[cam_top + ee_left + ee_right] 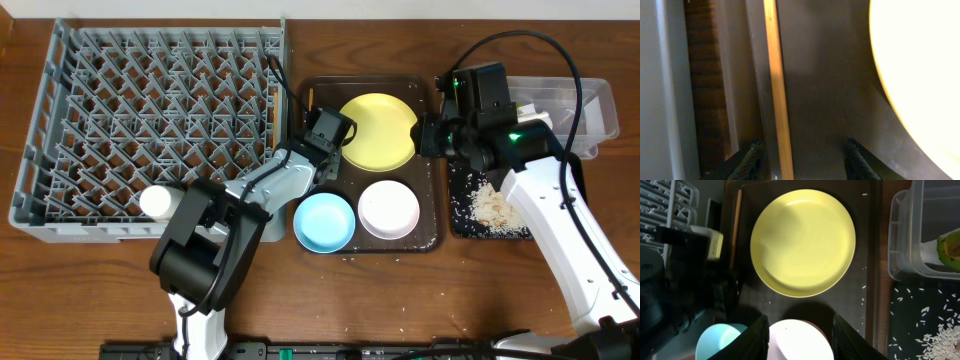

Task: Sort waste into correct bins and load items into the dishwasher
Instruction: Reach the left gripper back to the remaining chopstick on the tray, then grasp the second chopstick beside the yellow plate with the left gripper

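Observation:
A thin brown chopstick (778, 90) lies along the left rim of the dark-brown serving tray (432, 205). My left gripper (802, 161) is low over it. Its jaws are open, one finger on each side, neither touching the chopstick. The yellow plate (378, 131), light-blue bowl (323, 221) and white bowl (388, 209) sit on that tray. My right gripper (804, 339) hangs open above the tray by the plate's right edge, and the white bowl (797, 342) shows between its fingers. A white cup (155, 201) lies in the grey dishwasher rack (60, 215).
The clear tub (590, 100) at the back right holds a piece of avocado and something white. In front of it, the black tray (462, 225) holds loose rice (492, 204). Stray grains dot the serving tray and the table's front.

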